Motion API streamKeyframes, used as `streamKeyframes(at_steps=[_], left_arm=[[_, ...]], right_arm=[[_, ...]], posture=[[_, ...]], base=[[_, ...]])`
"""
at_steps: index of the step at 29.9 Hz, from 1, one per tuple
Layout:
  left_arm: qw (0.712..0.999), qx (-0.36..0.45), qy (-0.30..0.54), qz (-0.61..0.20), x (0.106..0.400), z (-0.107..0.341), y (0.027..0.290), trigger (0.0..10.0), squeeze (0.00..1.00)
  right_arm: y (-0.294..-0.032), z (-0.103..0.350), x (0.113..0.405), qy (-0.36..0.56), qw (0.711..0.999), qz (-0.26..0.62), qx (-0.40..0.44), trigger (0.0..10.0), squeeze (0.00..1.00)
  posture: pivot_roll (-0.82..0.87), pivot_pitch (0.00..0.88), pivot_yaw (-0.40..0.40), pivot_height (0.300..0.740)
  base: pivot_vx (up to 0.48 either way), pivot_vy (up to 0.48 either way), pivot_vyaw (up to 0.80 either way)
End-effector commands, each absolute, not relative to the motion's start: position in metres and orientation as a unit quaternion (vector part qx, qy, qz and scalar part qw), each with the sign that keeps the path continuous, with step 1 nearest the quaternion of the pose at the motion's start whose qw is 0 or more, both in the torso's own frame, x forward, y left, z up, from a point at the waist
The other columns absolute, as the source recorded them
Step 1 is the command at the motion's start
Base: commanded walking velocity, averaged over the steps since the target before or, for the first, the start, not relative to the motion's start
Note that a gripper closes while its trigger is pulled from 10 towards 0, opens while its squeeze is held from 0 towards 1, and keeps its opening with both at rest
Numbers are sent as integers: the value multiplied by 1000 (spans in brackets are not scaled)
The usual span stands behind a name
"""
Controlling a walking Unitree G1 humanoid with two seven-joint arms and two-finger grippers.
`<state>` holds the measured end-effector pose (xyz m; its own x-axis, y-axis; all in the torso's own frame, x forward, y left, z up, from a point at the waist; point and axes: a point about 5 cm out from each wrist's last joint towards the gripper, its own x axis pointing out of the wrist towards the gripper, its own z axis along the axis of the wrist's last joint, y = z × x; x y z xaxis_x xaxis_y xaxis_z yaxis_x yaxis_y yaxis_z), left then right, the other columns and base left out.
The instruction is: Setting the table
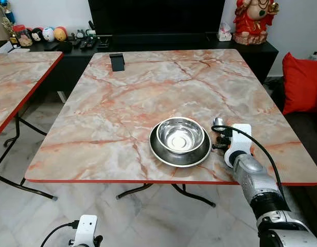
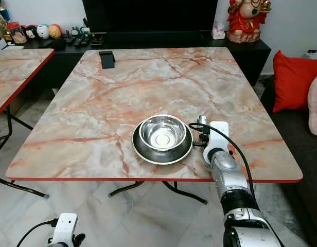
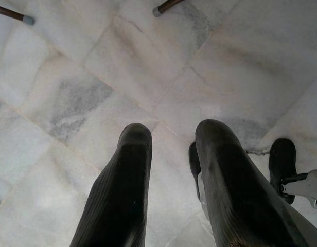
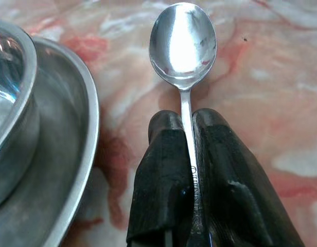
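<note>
Gripping spoon (image 4: 183, 46) beside plate (image 4: 76, 170) rim: right gripper (image 4: 187, 126).

My right arm reaches forward at the near right, its claw (image 4: 187, 154) pinched tight with both fingers together, while my left claw (image 3: 171, 185) hangs low at the near left, fingers slightly parted.

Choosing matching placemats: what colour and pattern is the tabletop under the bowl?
Pale marble with orange-pink veins and a red edge; the left eye view shows it best.
</note>
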<state>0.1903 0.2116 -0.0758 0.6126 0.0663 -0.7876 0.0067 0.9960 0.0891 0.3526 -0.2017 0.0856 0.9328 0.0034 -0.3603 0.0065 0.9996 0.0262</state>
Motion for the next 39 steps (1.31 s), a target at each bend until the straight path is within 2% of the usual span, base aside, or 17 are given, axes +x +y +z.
streamKeyframes(at_steps=[1,33,34,35,36,37,39], left_arm=[[892,47,450,17,185,-78,214,10000,0],[892,50,449,12,185,-79,212,10000,0],[892,49,449,13,185,-79,212,10000,0],[891,50,450,13,184,-79,212,10000,0],[891,50,450,13,184,-79,213,10000,0],[891,50,450,13,184,-79,212,10000,0],[891,50,450,13,185,-79,212,10000,0]], right_arm=[[-200,86,354,184,983,2,11,10000,0],[-196,79,353,193,981,9,9,10000,0],[-196,79,353,193,981,9,9,10000,204],[-196,79,353,193,981,10,10,10000,596],[-195,79,353,193,981,11,10,10000,671],[-195,79,353,193,981,12,10,10000,859],[-195,79,353,194,981,13,11,10000,859]], posture=[[-70,0,13,736],[-65,0,16,736],[-65,0,16,736],[-65,0,16,736],[-64,0,16,736],[-64,0,16,736],[-64,0,16,736]], base=[[0,0,0],[0,0,0],[0,0,0],[0,0,0],[0,0,0],[0,0,0],[0,0,0]])
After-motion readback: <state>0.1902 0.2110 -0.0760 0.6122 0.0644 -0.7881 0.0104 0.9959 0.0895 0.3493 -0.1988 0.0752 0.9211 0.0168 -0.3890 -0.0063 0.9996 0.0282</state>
